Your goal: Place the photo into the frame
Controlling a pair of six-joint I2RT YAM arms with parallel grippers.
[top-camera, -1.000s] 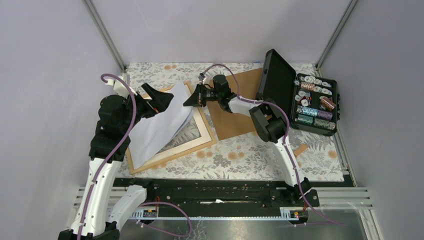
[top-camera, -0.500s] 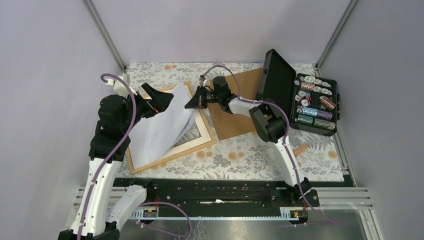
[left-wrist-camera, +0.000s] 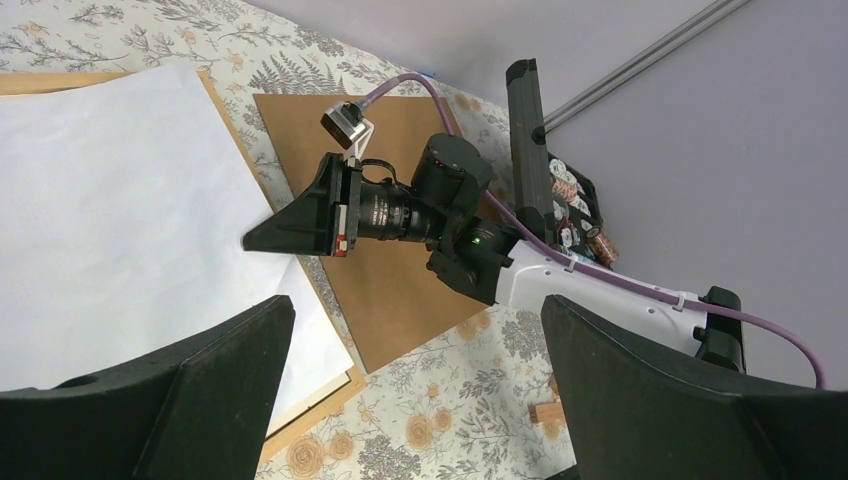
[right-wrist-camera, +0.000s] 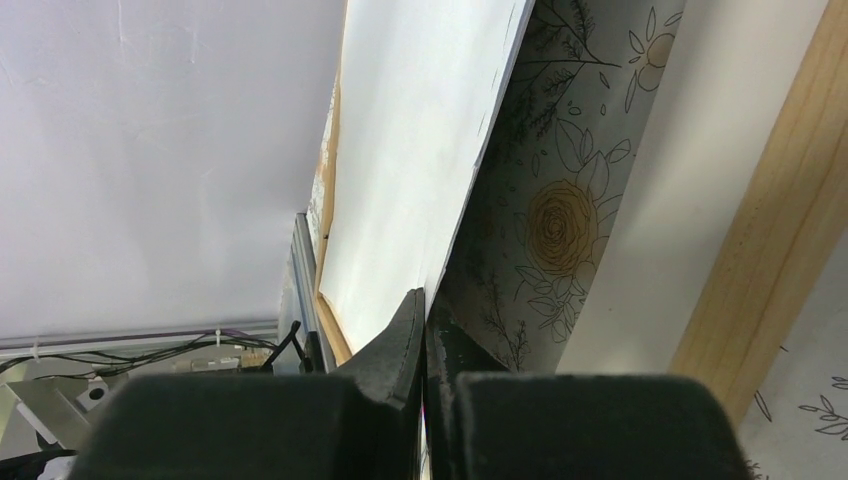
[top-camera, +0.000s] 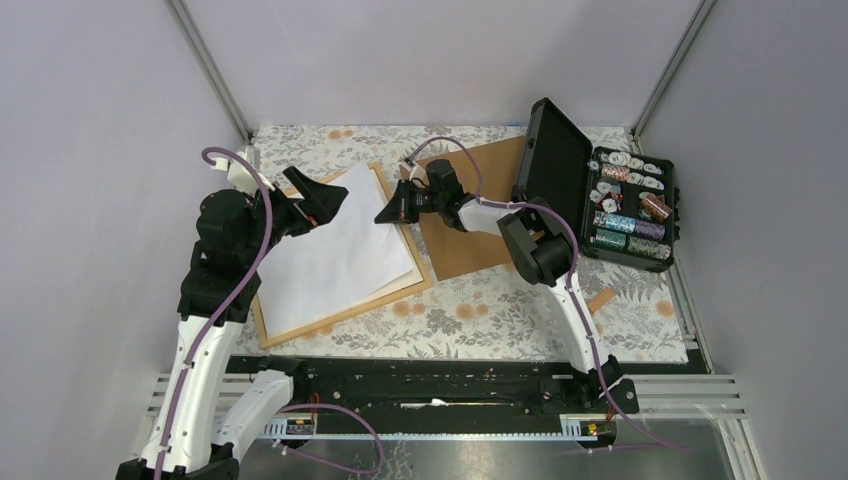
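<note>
Floral tablecloth [top-camera: 470, 310] | we see right gripper [top-camera: 385, 215] pinching white paper photo [top-camera: 335, 250] on light-wood frame [top-camera: 350, 310] | left gripper [top-camera: 325, 195] gaping | brown board [top-camera: 470, 240] beside

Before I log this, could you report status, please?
Left gripper open, hovering. Right gripper shut on photo edge, white side up over frame. Backing board beside, clear.

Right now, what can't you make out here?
The photo, print side: every view shows only white.
The frame, opening: in the top view, covered by the photo.
The frame's far-left corner: in the top view, behind the left arm.
The case, contents: in the top view, too small to identify.
The photo's far end: in the right wrist view, cut off by the picture's top edge.
</note>
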